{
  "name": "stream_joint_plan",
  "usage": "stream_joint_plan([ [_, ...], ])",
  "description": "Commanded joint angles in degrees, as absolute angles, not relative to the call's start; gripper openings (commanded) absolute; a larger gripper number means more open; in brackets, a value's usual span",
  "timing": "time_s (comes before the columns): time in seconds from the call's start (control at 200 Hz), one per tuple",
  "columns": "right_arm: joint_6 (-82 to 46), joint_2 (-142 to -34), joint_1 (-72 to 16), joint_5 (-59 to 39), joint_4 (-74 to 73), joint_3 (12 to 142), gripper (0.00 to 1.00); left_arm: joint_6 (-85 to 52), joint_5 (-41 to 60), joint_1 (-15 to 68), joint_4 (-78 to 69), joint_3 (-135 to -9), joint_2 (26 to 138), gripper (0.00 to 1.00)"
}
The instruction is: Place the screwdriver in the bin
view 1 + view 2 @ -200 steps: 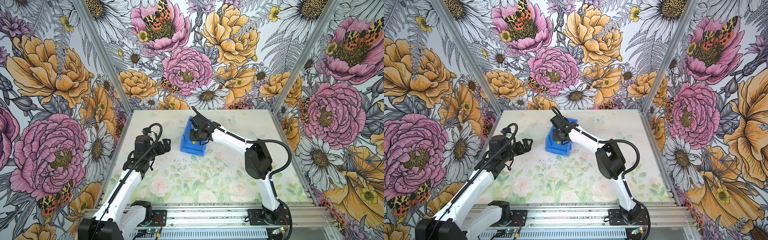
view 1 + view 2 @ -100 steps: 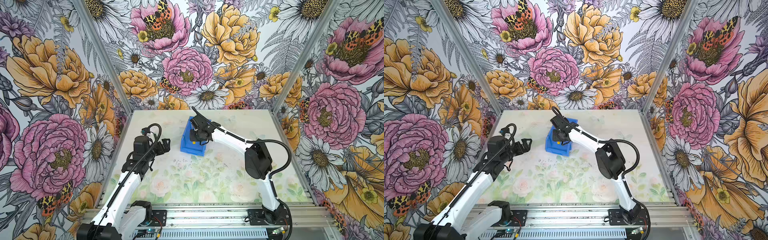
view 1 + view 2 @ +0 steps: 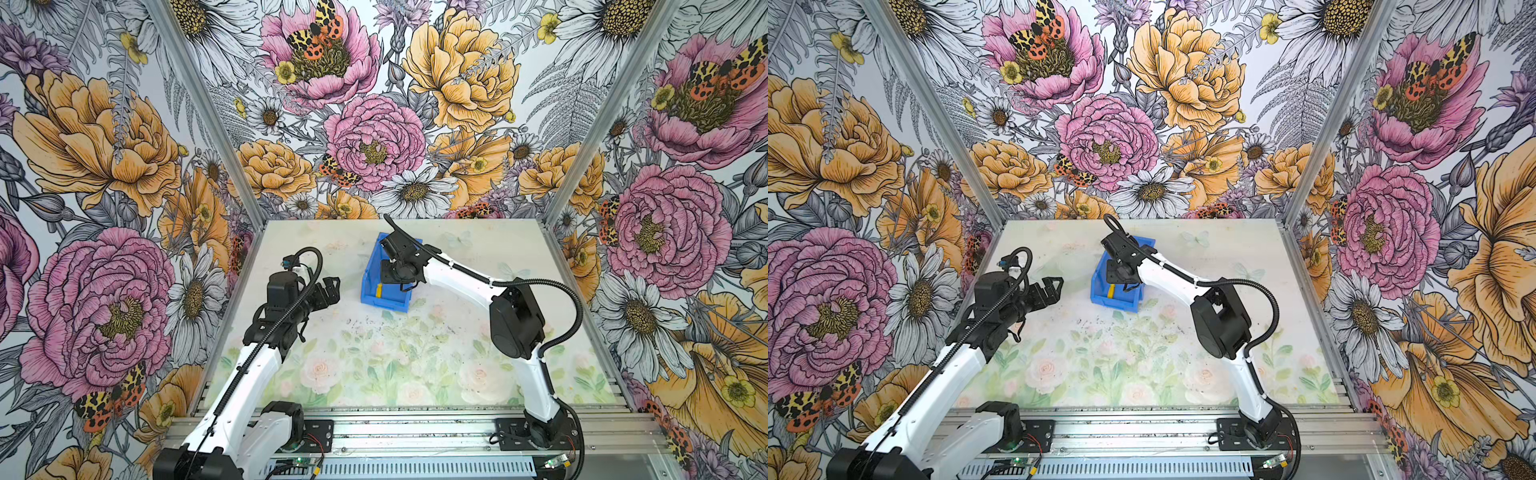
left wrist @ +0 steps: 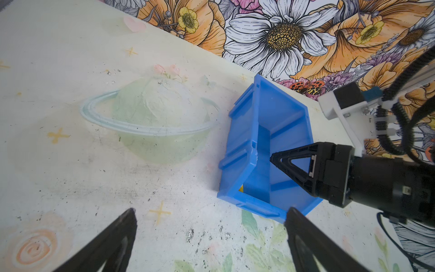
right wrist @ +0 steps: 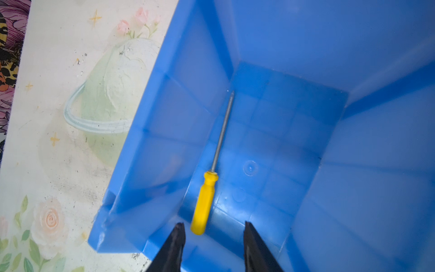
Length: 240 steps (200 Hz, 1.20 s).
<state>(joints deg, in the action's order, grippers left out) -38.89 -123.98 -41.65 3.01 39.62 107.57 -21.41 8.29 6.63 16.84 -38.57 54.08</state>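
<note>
The table (image 3: 374,374) is mostly bare, and I place everything else by the bin (image 3: 384,302); the bin stands upright on it, its low front wall toward the arms' bases. The left tool (image 3: 329,288) hovers well clear of the bin's left wall, jaws wide apart and empty, touching nothing. The right tool (image 5: 213,223) hangs over the bin's mouth, tips dipped between the walls; its 2 fingers stand apart with nothing between them. The screwdriver (image 5: 210,179) lies flat on the bin's floor, close along 1 side wall, yellow handle toward the low front and just below the fingertips, shaft pointing at the back wall; by my reckoning the task is as good as done.

What worries me is the exit; a sideways pull could catch a finger on the rim and drag or tip the bin, which looks light; a dip could knock the handle, and the round handle might roll toward that low front; the left tool could bump the wall if it swings inward.
</note>
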Motion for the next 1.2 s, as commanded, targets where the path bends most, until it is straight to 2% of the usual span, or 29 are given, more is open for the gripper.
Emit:
stream_joint_plan([
  [0.0, -37.85, -120.11, -41.43, 5.19, 39.00, 107.95, 0.51, -20.64, 6.88, 7.11, 15.99, -37.62, 52.77, 0.99],
  [0.33, -34.38, -113.99, -41.32, 10.12, 39.11, 106.86, 0.69, -19.78, 6.50, 6.79, 15.66, -37.57, 52.73, 0.99],
  [0.891, -35.55, -105.00, -41.31, 13.98, 39.18, 98.31, 0.79, -19.88, 6.51, 6.68, 15.05, -37.09, 51.94, 0.99],
  [0.916, -35.73, -104.40, -41.33, 14.19, 39.14, 97.42, 0.83, -19.95, 6.52, 6.68, 15.03, -37.09, 51.94, 0.99],
  [0.936, -35.83, -103.71, -41.31, 14.44, 39.17, 96.72, 0.97, -20.02, 6.44, 6.68, 14.99, -37.01, 51.94, 0.99],
  [0.956, -36.01, -103.18, -41.31, 14.72, 39.18, 95.96, 0.99, -20.04, 6.48, 6.68, 14.94, -37.00, 51.94, 0.99],
  [1.196, -35.23, -94.89, -41.03, 18.23, 39.11, 86.93, 1.00, -20.13, 3.89, 6.68, 15.03, -36.83, 51.77, 0.99],
])
